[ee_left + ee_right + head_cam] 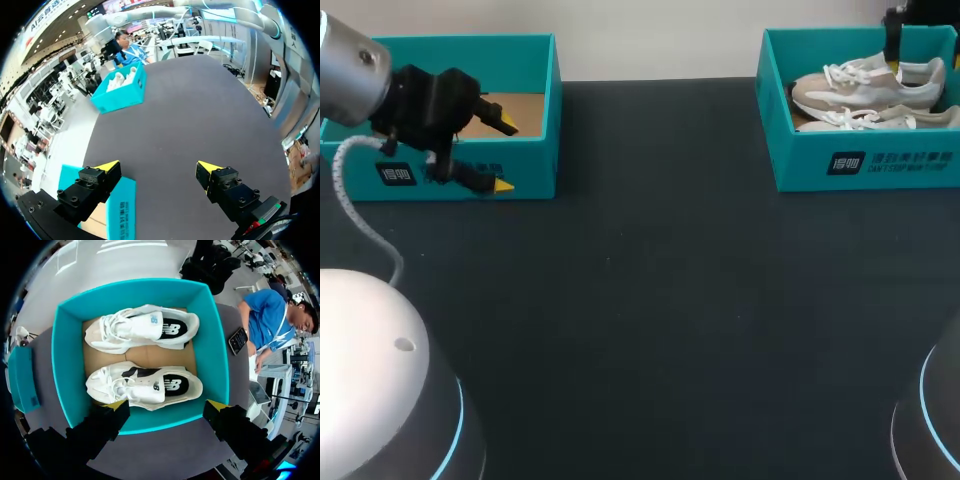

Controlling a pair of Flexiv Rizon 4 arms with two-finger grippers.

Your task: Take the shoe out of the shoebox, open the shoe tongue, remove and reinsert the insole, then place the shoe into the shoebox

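1. Holding the right claw [167,405] spread and empty above the teal shoebox's [65,365] near wall.
2. Showing a pale shoe [145,385] lying on the shoebox floor just ahead of that claw, a second shoe [142,327] alongside.
3. Holding the left claw [157,167] spread, gripping nothing, above a second teal box's [470,50] front wall on the dark worktop [650,300].

Two teal boxes: left shoebox [530,165], right shoebox [800,165]. Two white shoes: rear shoe [865,85], front shoe [880,118]. Two tools: left tool [156,167], right tool [167,405]. One table [650,300].
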